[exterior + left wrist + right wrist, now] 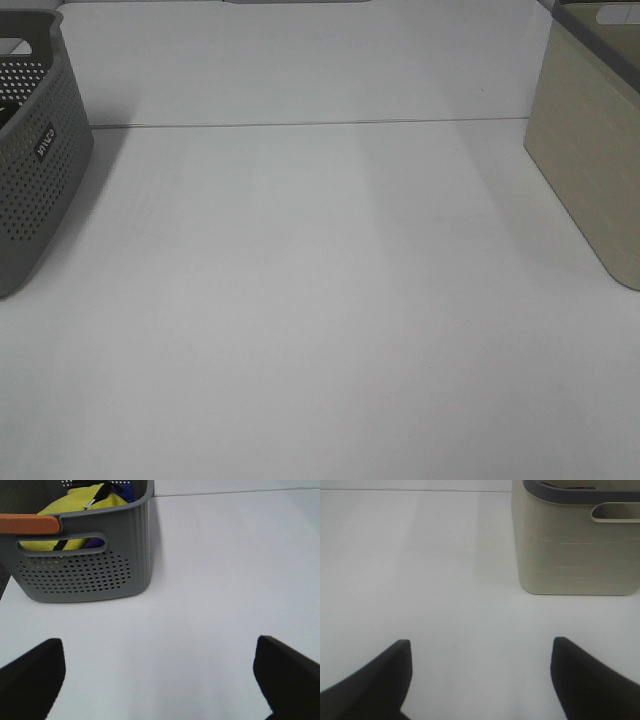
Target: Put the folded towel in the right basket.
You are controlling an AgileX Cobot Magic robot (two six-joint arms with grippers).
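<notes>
Both baskets run off the overhead frame: grey basket (35,160) at left, beige basket (590,150) at right, its inside hidden

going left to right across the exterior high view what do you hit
grey perforated basket → bare white table → beige basket
</notes>
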